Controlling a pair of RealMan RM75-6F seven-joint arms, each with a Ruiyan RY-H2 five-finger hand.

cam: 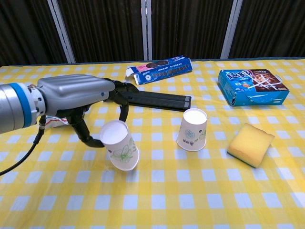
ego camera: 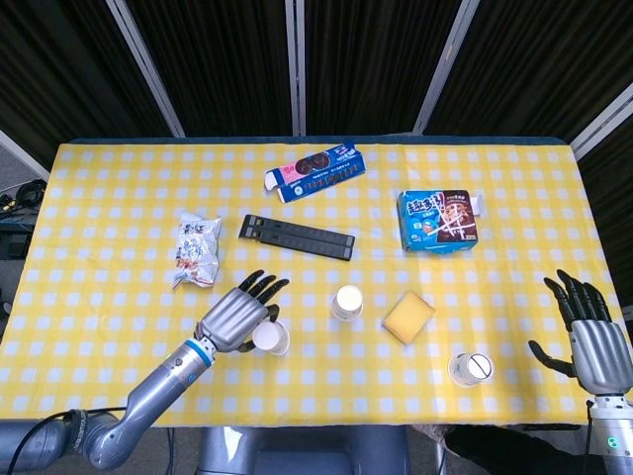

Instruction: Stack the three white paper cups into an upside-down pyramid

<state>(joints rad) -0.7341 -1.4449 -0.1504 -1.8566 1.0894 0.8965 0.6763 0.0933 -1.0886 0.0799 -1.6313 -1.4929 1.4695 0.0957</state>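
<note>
The left hand (cam: 78,95) is pinching a paper cup (cam: 120,145) between thumb and fingers at lower left of centre in the chest view. It is holding the cup bottom-up and tilted above the checked tablecloth (cam: 157,191), probably to bring it beside the second cup (cam: 192,129), which is standing upside down near mid-frame and looks meant as part of the base. The third cup (ego camera: 469,369) is sitting at lower right of the head view. Just right of it, the right hand (ego camera: 593,341) is hovering with fingers spread, gripping nothing.

Head view looks steeply down; chest view low, forward; both share the table (ego camera: 99,327).
</note>
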